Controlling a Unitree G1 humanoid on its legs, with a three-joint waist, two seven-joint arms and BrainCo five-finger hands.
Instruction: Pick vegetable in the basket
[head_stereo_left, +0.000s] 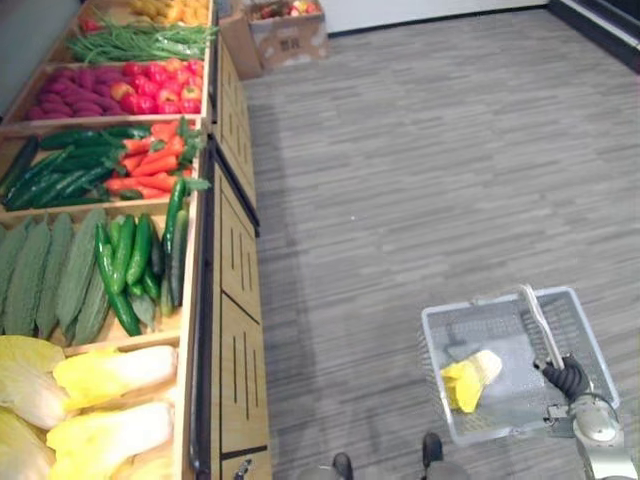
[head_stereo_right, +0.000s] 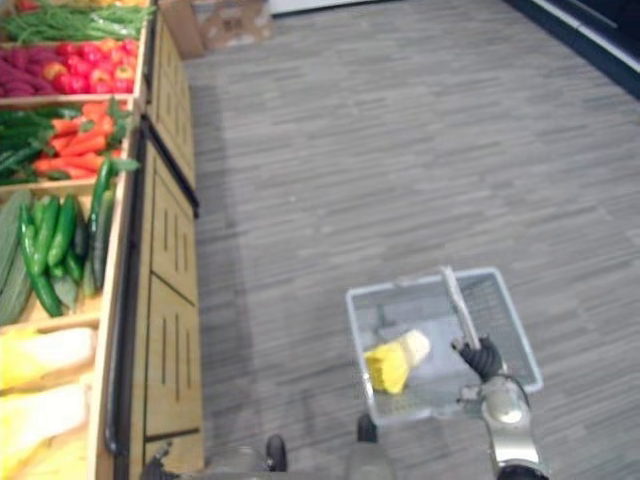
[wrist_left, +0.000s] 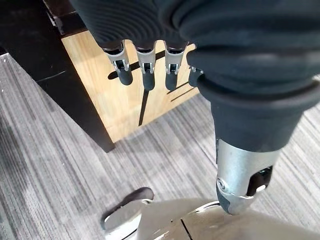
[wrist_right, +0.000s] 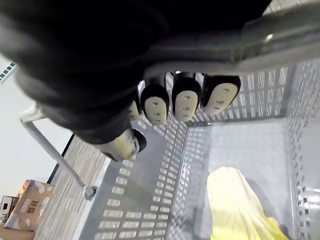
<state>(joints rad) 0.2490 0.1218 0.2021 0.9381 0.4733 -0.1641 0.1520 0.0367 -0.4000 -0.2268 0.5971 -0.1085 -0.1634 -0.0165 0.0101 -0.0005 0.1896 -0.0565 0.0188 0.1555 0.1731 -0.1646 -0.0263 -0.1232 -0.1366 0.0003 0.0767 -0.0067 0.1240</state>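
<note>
A grey mesh basket (head_stereo_left: 590, 352) hangs over the carpet at the lower right, and my right hand (head_stereo_left: 568, 378) is shut on its metal handle (head_stereo_left: 538, 323). Inside lies one yellow-white chicory head (head_stereo_left: 472, 379), also seen from close up as a pale yellow chicory head (wrist_right: 235, 200) on the basket floor below my curled fingers (wrist_right: 186, 104). My left hand (wrist_left: 150, 70) hangs beside the wooden stand with its fingers straight and nothing in it. More chicory heads (head_stereo_left: 100, 400) lie in the nearest crate of the stand at the left.
The wooden produce stand (head_stereo_left: 235, 330) runs along the left, with crates of ridged gourds (head_stereo_left: 50, 270), cucumbers (head_stereo_left: 130, 260), carrots (head_stereo_left: 150, 165), apples (head_stereo_left: 150, 85) and green beans (head_stereo_left: 130, 42). A cardboard box (head_stereo_left: 285, 35) stands on the grey carpet (head_stereo_left: 420, 170) beyond.
</note>
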